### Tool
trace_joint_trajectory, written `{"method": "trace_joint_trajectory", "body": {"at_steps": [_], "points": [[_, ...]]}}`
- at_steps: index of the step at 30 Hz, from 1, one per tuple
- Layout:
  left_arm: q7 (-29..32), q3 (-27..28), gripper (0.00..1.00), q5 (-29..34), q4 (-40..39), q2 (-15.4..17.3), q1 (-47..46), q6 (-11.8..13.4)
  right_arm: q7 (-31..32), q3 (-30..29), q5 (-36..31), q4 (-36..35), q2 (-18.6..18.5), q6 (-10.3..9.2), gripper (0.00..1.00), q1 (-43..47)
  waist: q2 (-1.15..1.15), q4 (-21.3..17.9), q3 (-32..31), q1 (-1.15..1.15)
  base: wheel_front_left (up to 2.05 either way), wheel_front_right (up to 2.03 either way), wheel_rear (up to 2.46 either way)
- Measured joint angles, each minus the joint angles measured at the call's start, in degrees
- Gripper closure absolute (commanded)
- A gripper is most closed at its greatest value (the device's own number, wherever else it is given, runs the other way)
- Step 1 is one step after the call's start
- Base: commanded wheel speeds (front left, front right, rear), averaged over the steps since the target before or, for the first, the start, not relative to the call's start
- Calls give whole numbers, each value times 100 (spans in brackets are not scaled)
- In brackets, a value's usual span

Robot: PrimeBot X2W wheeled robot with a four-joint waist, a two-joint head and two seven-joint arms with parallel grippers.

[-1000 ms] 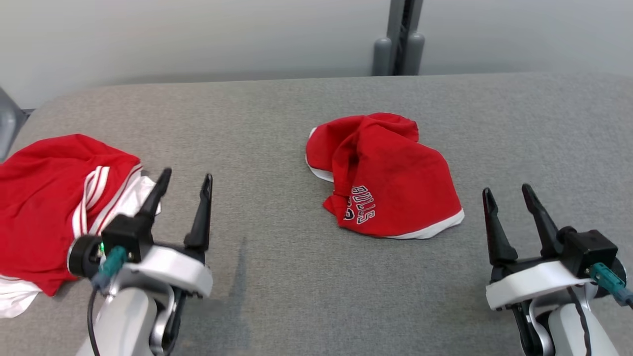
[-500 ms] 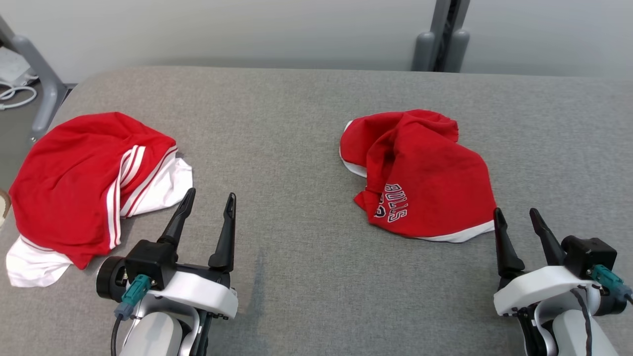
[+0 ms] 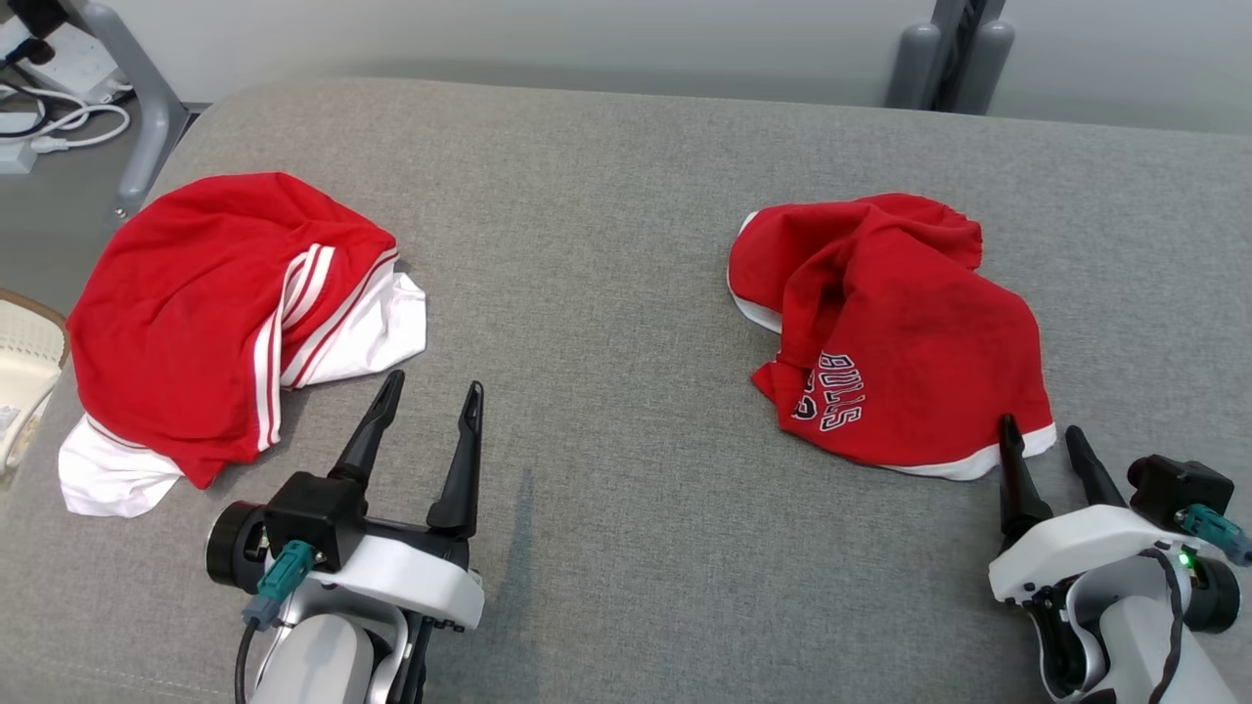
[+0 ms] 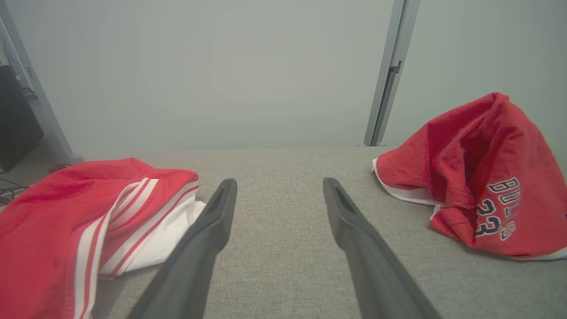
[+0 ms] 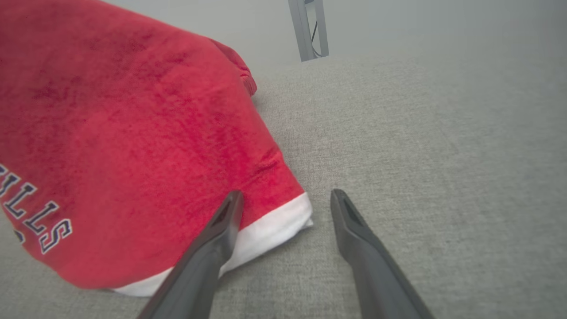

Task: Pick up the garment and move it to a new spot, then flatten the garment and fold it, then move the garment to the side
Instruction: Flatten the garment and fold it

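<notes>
Bulls jersey crumpled on table, right side. R gripper wide open, empty, at its near hem. L gripper open, empty, near striped garment, left.

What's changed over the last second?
The head camera swung left, shifting the whole view. The right gripper closed in on the Bulls garment; one finger now sits at its white hem corner. It and the left gripper stayed open, holding nothing. The striped garment and the Bulls garment lie as before.
</notes>
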Motion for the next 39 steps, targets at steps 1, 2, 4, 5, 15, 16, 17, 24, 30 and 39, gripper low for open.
{"method": "trace_joint_trajectory", "body": {"at_steps": [1,2,4,5,15,16,17,24,30,39], "points": [[0,3,0,13,8,-13,-3,-13,0,15,56,55,-2,0,0,-26,0,19,16,0,0,0,0],[0,11,0,35,13,-24,-6,-20,0,44,127,109,-2,0,0,-55,0,35,32,0,0,0,0],[0,32,0,53,21,-42,-21,-43,-1,133,277,256,-3,0,57,-114,0,64,60,0,0,0,0],[0,49,0,70,23,-45,-23,-48,-2,196,338,305,-9,0,86,-148,0,73,70,0,0,0,0],[0,165,0,127,100,-127,-21,-84,0,-442,1027,-503,-102,0,100,-253,0,-21,-6,0,0,0,0],[0,165,0,126,107,-132,-21,-99,0,-589,1050,-594,-140,0,100,-260,0,-39,-29,0,0,0,0],[0,160,0,119,114,-137,-21,-100,-1,-719,1066,-654,-183,0,100,-280,0,-54,-54,0,0,0,0],[0,93,0,59,168,-159,23,-118,0,-1110,1061,-838,-836,0,100,-886,0,-101,-284,0,0,0,0],[0,1,0,-64,182,-166,127,-104,62,-814,803,-1243,-1358,0,100,-1632,0,-40,-472,0,0,0,0],[0,-171,0,-237,146,-169,257,-30,558,906,493,-2114,-1155,0,100,-1868,0,195,-559,0,0,0,0]]}}
